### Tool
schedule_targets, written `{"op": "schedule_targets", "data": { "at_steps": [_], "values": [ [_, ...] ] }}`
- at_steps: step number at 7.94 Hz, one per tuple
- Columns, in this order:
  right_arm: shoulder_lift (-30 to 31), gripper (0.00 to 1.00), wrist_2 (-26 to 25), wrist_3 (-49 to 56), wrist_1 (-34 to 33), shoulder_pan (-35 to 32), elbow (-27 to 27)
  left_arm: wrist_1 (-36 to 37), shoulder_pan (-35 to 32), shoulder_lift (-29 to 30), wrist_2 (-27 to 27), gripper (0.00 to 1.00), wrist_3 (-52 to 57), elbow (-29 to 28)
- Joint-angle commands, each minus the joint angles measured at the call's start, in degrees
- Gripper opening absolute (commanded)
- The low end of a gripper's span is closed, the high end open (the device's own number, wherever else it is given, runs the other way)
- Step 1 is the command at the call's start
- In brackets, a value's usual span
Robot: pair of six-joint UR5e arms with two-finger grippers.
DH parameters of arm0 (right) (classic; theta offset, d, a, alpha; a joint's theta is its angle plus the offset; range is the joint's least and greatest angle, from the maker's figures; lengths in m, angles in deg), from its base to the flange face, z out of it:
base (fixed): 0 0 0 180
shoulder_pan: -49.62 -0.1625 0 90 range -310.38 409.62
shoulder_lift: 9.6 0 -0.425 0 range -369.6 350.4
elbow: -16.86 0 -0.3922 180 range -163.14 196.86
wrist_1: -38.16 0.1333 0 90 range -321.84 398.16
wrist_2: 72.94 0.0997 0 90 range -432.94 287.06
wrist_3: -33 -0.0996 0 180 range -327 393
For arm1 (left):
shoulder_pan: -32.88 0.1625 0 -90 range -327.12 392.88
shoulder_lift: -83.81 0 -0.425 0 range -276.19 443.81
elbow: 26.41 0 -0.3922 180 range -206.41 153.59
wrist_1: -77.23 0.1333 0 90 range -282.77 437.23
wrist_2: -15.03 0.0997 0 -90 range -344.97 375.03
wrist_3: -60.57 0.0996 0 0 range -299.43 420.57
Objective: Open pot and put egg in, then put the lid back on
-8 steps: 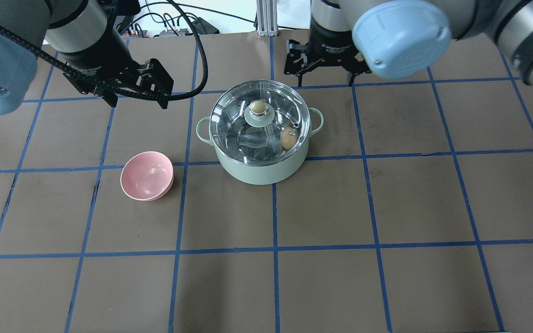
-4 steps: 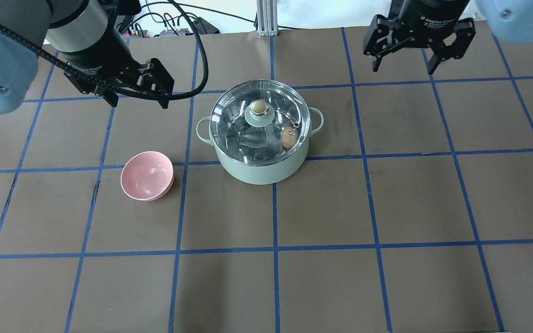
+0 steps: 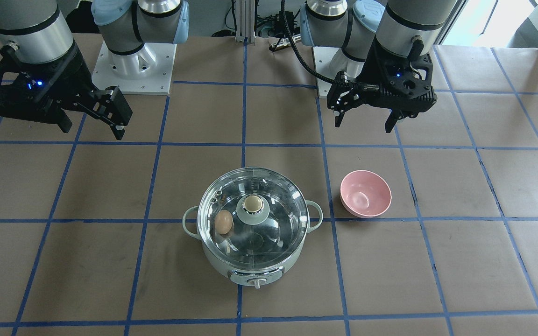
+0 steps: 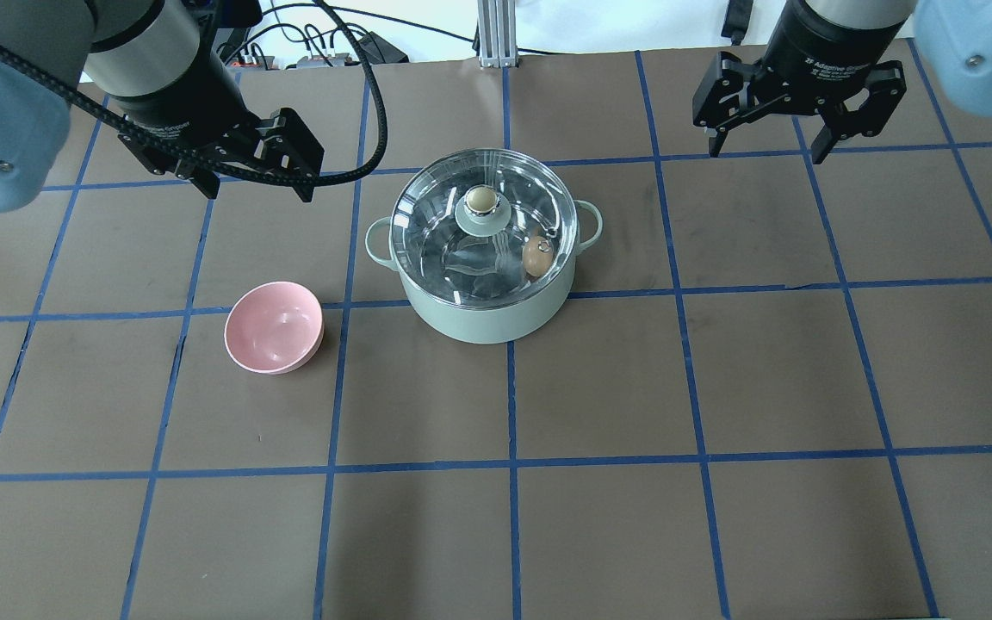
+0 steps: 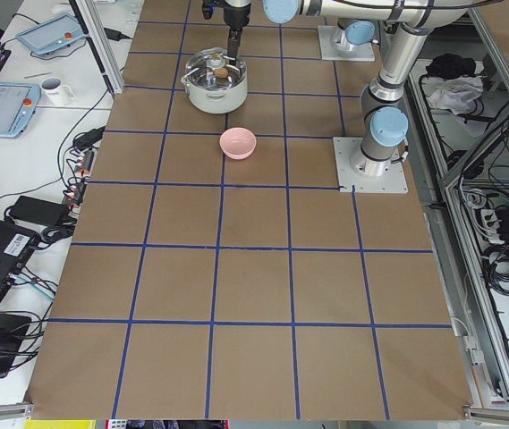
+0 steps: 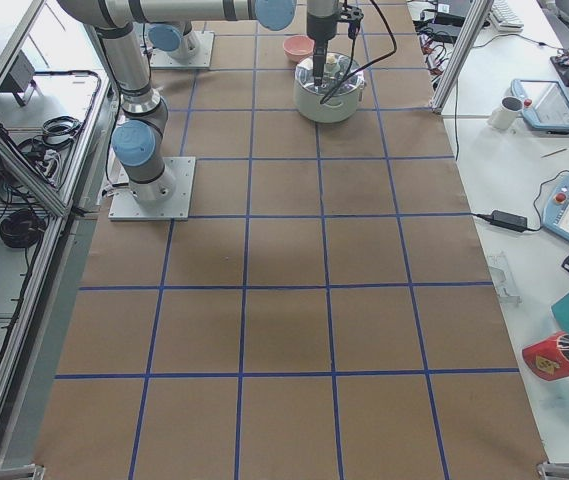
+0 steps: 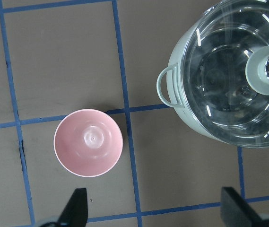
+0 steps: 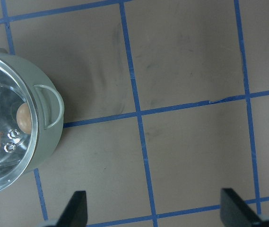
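Note:
The mint-green pot (image 4: 483,314) stands mid-table with the glass lid (image 4: 440,226) sitting on it, beige knob up. The tan egg (image 4: 536,256) lies inside the pot under the lid, near the right handle; it also shows in the front view (image 3: 223,221) and the right wrist view (image 8: 23,118). My left gripper (image 4: 257,189) is open and empty, hovering back-left of the pot. My right gripper (image 4: 765,153) is open and empty, hovering back-right of the pot, well apart from it. Its fingertips (image 8: 77,208) frame bare table.
An empty pink bowl (image 4: 274,327) sits front-left of the pot, also in the left wrist view (image 7: 88,143). Brown paper with blue tape lines covers the table (image 4: 720,517). Cables and a metal post (image 4: 493,34) are at the far edge.
My right gripper has moved from just behind the pot out to the back right, staying open. The left arm, pot, lid, egg and bowl have not moved.

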Motion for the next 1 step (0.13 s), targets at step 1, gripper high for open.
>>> {"op": "schedule_targets", "data": {
  "at_steps": [1],
  "values": [
    [0.05, 1.0, 0.15, -0.07, 0.26, 0.04, -0.43, 0.0, 0.0, -0.09, 0.22, 1.0, 0.0, -0.1]
  ]
}}
